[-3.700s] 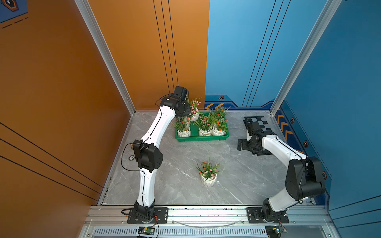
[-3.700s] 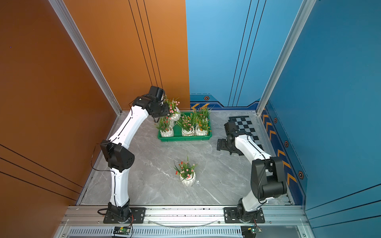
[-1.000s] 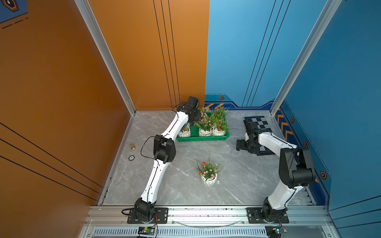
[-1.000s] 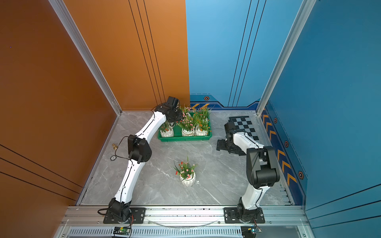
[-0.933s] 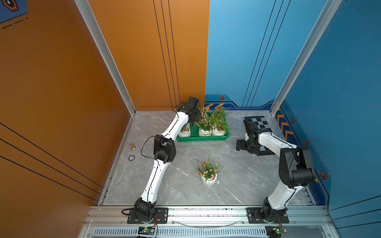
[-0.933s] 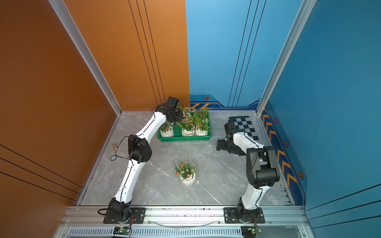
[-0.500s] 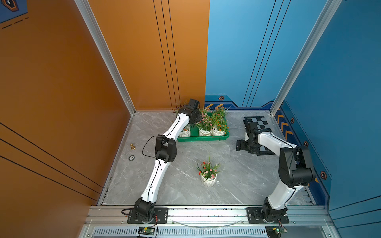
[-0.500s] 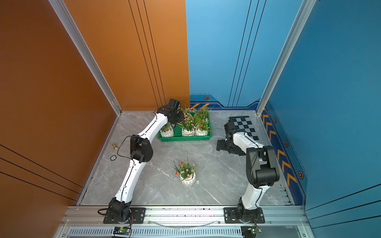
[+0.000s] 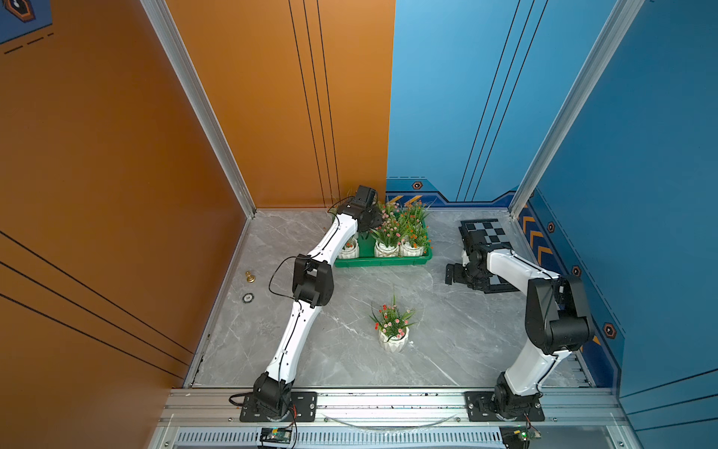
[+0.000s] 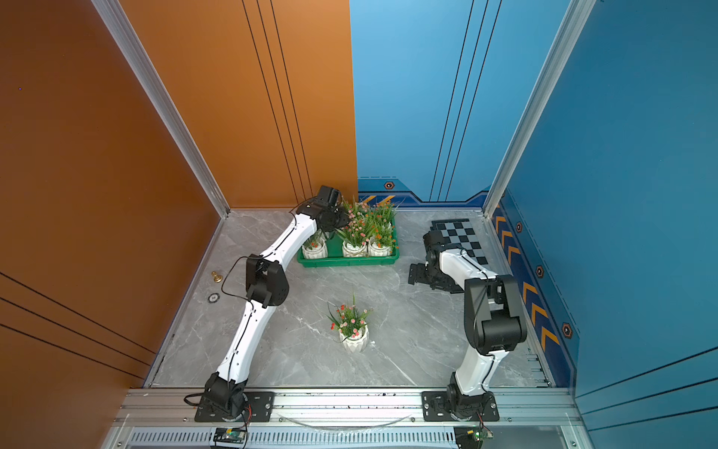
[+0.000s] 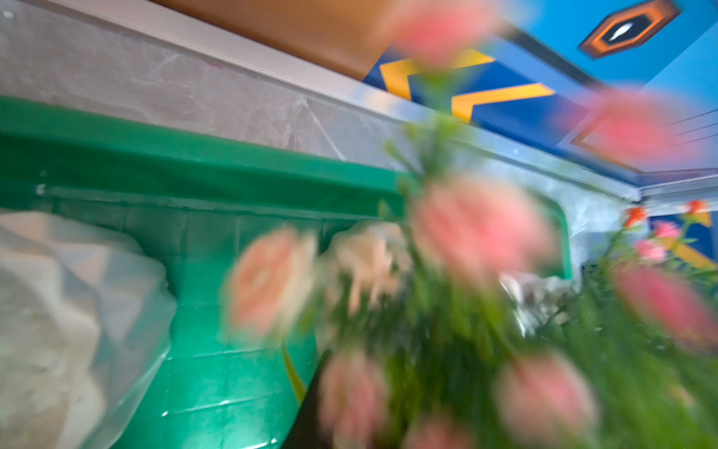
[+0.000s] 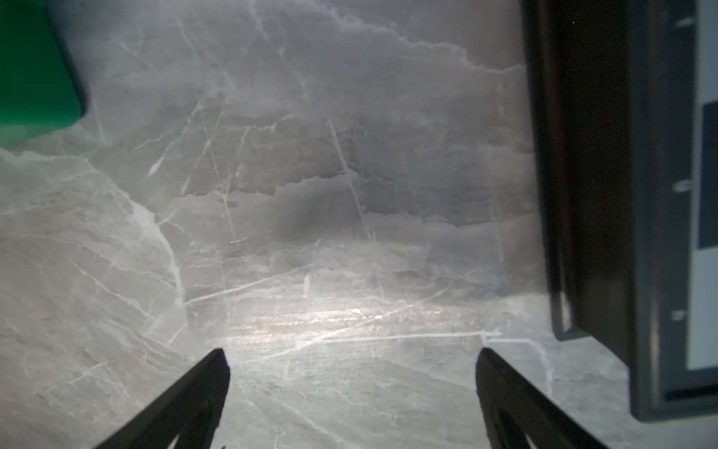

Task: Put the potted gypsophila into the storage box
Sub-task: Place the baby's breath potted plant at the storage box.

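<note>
The green storage box (image 9: 382, 262) (image 10: 347, 263) stands at the back of the table and holds several potted gypsophila, among them three white pots along its front (image 9: 386, 249). One more potted gypsophila (image 9: 393, 339) (image 10: 353, 341) stands alone mid-table. My left gripper (image 9: 376, 223) (image 10: 342, 222) sits low in the box's back left part, buried in pink blossoms (image 11: 478, 229). The sprigs hide its jaws. The left wrist view also has the box's wall (image 11: 194, 175) and a white pot (image 11: 58, 311). My right gripper (image 9: 450, 274) (image 10: 413, 274) (image 12: 351, 357) lies open and empty on the table.
A black-and-white chequered board (image 9: 485, 233) (image 10: 460, 237) (image 12: 660, 194) lies at the back right, beside my right gripper. A small brass knob (image 9: 250, 276) and a round disc (image 9: 247, 298) sit by the left wall. A corner of the box (image 12: 35, 77) shows in the right wrist view.
My left gripper has swung from outside the box's back left corner into the box's back row, carrying blossoms with it. My right arm has folded its elbow upward; its gripper stayed put.
</note>
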### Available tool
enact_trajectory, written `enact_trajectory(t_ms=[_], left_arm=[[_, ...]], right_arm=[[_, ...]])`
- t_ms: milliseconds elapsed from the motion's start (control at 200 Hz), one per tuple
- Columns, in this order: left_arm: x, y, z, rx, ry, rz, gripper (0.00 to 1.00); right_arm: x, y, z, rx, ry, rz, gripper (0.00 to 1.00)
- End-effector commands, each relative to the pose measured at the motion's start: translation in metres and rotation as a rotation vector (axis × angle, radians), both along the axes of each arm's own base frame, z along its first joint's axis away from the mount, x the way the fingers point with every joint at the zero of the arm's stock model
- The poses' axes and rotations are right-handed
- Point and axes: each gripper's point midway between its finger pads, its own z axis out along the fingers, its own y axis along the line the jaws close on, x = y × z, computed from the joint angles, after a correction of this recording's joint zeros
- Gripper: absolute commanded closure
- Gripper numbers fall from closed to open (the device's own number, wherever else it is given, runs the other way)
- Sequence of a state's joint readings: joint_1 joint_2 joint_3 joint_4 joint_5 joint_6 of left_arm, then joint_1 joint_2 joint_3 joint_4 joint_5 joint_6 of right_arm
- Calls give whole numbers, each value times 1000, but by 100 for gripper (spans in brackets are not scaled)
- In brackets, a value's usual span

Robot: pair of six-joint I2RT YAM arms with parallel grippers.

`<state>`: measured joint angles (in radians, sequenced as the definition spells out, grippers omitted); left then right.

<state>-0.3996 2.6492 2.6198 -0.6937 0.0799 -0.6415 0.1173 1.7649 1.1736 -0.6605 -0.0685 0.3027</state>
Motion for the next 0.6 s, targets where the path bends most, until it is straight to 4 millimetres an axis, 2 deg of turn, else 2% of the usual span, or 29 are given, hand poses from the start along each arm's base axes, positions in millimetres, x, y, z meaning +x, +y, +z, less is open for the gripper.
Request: enact_trajectory(t_ms=[0, 335, 465, 596], left_arm=[[0, -13, 2, -28, -13, -23, 81], [-1, -10, 4, -20, -14, -23, 76], [-3, -2, 11, -1, -19, -18, 72], [-7, 11, 28, 23, -36, -8, 65]], right_arm=[[6, 1, 1, 8, -13, 16, 0], [6, 1, 3, 12, -17, 13, 0], [6, 1, 5, 14, -23, 13, 0], [6, 2, 8, 17, -29, 11, 0]])
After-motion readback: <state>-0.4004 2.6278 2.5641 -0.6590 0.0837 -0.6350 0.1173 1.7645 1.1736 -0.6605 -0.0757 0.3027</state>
